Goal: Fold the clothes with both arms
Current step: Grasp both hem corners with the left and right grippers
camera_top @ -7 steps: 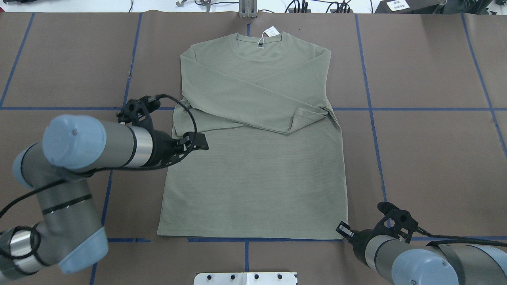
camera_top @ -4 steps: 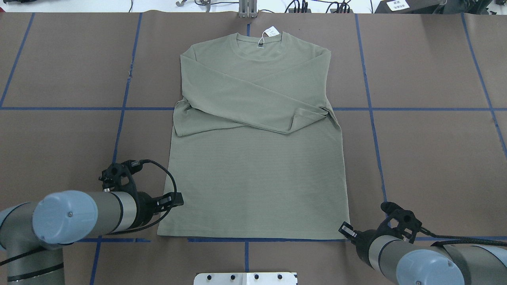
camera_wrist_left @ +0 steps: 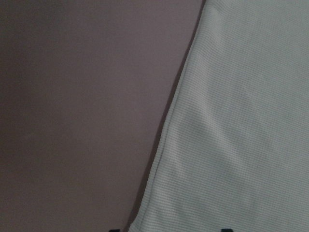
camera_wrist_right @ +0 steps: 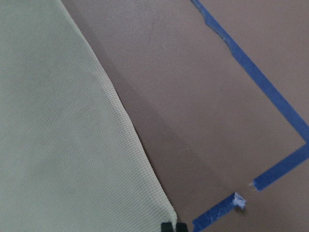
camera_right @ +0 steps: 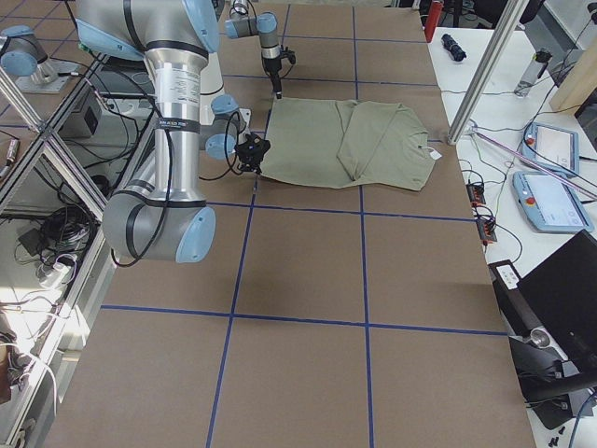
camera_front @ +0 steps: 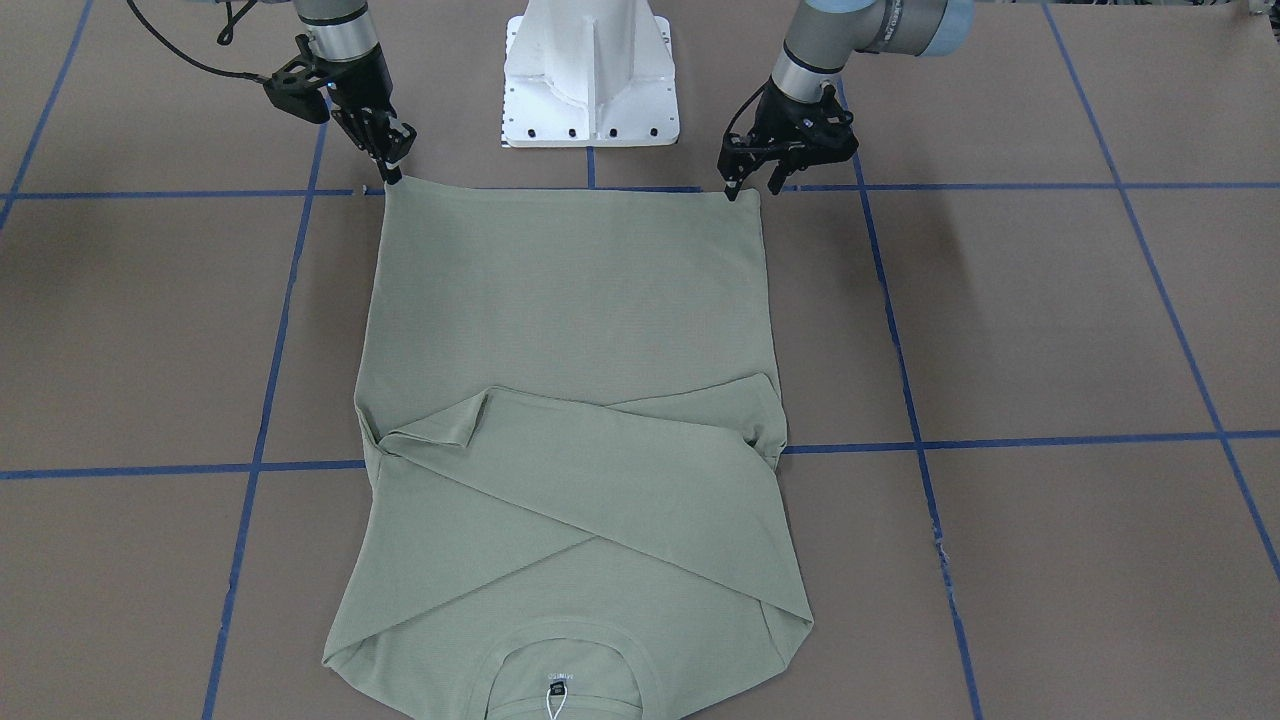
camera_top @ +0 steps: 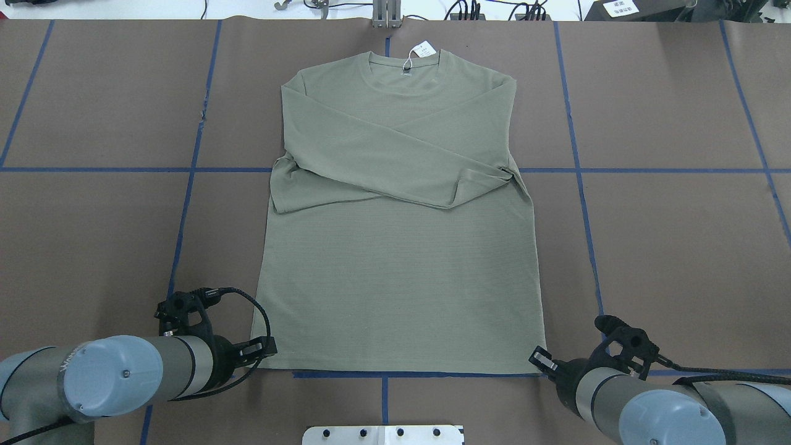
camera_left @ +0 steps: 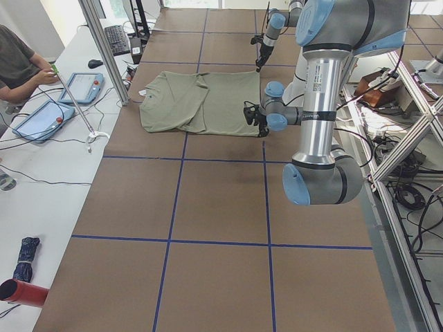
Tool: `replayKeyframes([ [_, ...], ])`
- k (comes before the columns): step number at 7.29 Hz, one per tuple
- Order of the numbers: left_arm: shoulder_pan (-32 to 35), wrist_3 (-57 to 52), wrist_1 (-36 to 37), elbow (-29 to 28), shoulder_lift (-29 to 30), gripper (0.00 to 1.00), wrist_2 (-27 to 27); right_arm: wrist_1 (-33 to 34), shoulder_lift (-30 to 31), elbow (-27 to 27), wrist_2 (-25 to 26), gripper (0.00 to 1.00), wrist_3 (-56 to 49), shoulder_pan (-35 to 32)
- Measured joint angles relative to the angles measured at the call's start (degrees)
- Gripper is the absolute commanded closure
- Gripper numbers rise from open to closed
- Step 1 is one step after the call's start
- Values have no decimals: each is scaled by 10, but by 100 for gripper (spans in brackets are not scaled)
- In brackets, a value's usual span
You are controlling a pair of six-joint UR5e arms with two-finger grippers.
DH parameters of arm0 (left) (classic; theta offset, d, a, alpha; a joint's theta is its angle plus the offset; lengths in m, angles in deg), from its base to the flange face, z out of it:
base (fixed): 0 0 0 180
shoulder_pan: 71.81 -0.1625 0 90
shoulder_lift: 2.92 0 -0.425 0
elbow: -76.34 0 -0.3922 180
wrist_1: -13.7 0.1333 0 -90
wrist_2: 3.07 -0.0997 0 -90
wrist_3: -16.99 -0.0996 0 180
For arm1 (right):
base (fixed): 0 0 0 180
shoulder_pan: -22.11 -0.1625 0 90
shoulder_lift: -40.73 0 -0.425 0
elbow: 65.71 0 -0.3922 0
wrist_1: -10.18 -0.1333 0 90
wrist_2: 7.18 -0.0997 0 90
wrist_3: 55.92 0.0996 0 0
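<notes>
The sage-green shirt (camera_top: 395,247) lies flat on the brown table, both sleeves folded across the chest, with its white hang tag (camera_top: 424,49) at the collar. It also shows in the front view (camera_front: 570,300). My left gripper (camera_top: 266,349) is open at the near-left hem corner; in the left wrist view (camera_wrist_left: 169,230) its jaws stand wide apart astride the shirt's side edge (camera_wrist_left: 241,121). My right gripper (camera_top: 536,358) is at the near-right hem corner; in the right wrist view (camera_wrist_right: 174,226) its jaws stand together on the tip of the shirt's corner (camera_wrist_right: 63,135).
The white base block (camera_front: 590,80) stands between the arms, just on the near side of the hem. Blue tape lines (camera_top: 191,170) cross the table. A metal clamp (camera_top: 386,15) sits at the far edge beyond the collar. An operator (camera_left: 17,62) sits with tablets (camera_left: 41,117) past the far end.
My left arm has drawn back from the folded left sleeve, along the shirt's left side, to the near-left hem corner. The right arm and the shirt have not moved.
</notes>
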Motion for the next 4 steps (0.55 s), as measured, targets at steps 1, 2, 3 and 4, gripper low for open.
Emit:
replayKeyframes([
  [1,-2,0,11,-2,1,73,0,0,0,0,0,100,0,0],
  [2,-3,1,16,-3,2,89,1,0,0,0,0,100,0,0],
  [3,-3,1,18,-2,3,100,5,0,0,-1,0,100,0,0],
  [4,-4,1,19,-1,3,100,12,0,0,-2,0,100,0,0],
])
